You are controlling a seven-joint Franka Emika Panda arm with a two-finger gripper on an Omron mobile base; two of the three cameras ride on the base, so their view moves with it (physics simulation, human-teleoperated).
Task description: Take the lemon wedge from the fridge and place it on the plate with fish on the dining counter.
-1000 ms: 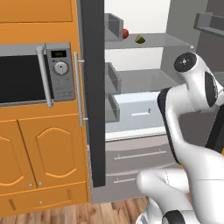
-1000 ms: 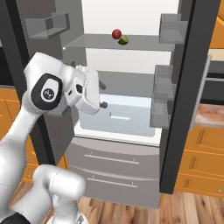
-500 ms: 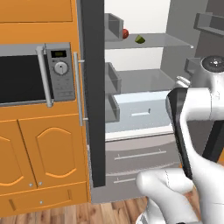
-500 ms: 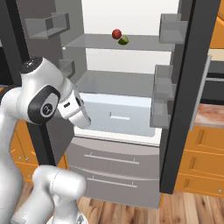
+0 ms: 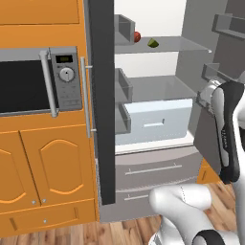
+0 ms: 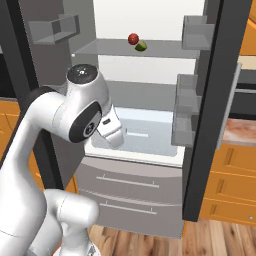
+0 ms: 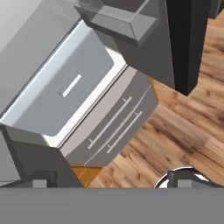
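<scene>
On the upper shelf of the open fridge (image 5: pixel 158 91) lies the lemon wedge (image 5: pixel 153 42), just beside a small red fruit (image 5: pixel 137 36). Lower, the gripper (image 7: pixel 109 181) has its fingers spread wide and holds nothing.

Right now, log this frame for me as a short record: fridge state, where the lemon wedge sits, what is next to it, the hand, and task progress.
fridge: both doors open, interior lit, lower drawers closed
lemon wedge: on the upper glass shelf, untouched
red fruit: same shelf, close beside the wedge, toward the microwave side
hand: open, holding nothing, its camera looking down at the white crisper drawer and the wood floor
microwave: door closed, set in the orange cabinets beside the fridge
progress: wedge not yet picked up
</scene>
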